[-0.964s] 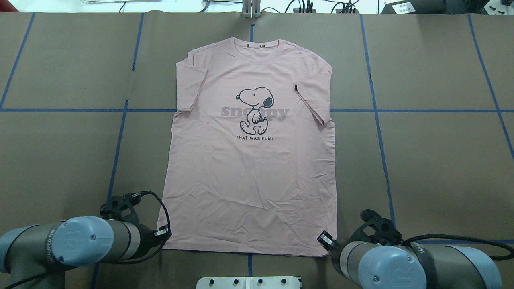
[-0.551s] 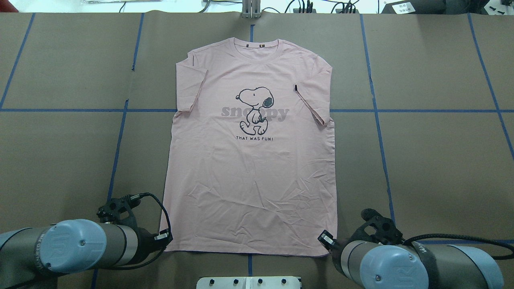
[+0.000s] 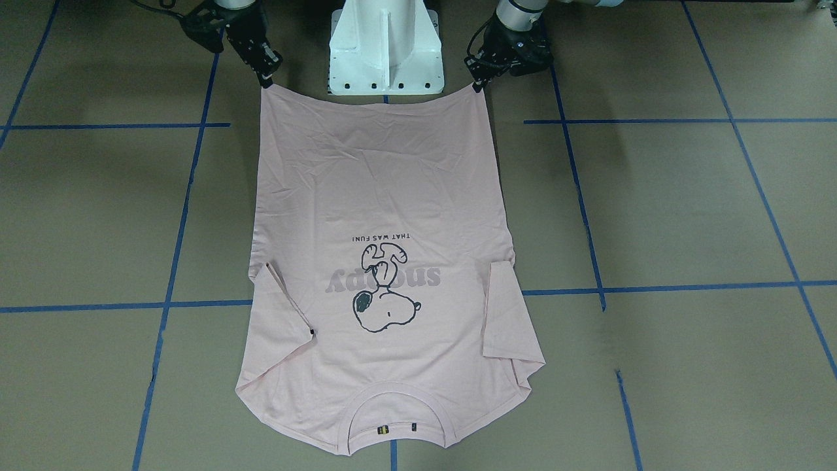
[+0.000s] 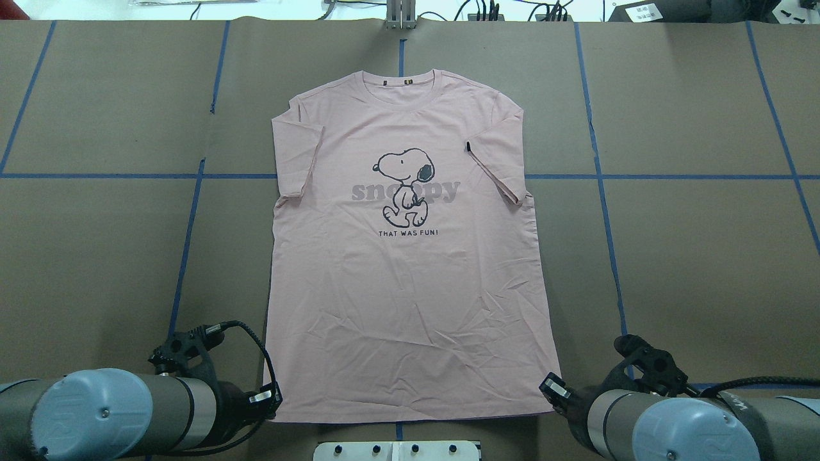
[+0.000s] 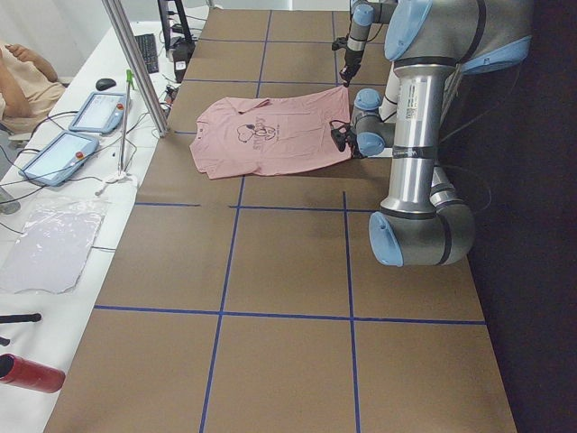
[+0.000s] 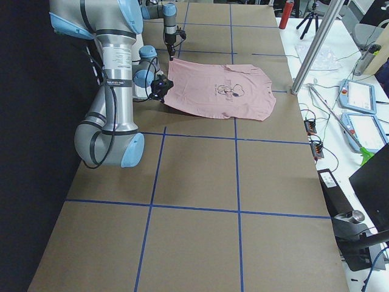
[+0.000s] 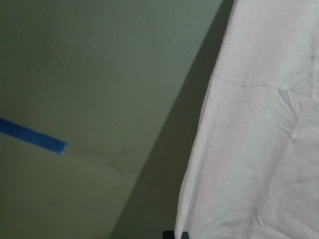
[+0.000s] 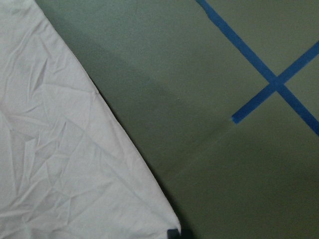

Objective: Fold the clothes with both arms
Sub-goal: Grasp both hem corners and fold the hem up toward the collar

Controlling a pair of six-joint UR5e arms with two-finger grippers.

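The pale pink Snoopy T-shirt [image 4: 410, 288] lies face up on the brown table, neck at the far side and hem lifted toward the robot; it also shows in the front view [image 3: 379, 196]. My left gripper [image 4: 272, 400] is shut on the hem's left corner, seen at the front view's upper right [image 3: 477, 82]. My right gripper [image 4: 551, 387] is shut on the hem's right corner [image 3: 267, 78]. Both corners are drawn taut toward the fingertips. The wrist views show pink cloth [image 7: 259, 139] [image 8: 65, 149] running to the bottom edge.
The white pedestal base [image 3: 386, 46] stands just behind the hem between the arms. Blue tape lines [image 4: 186, 243] grid the brown table. A metal post [image 4: 400, 13] and cables sit at the far edge. Tablets [image 5: 95, 110] lie on the operators' bench.
Both grippers have drawn back toward the robot's base, and the whole shirt has slid that way with them. The hem corners now sit wider apart and the hem is tauter.
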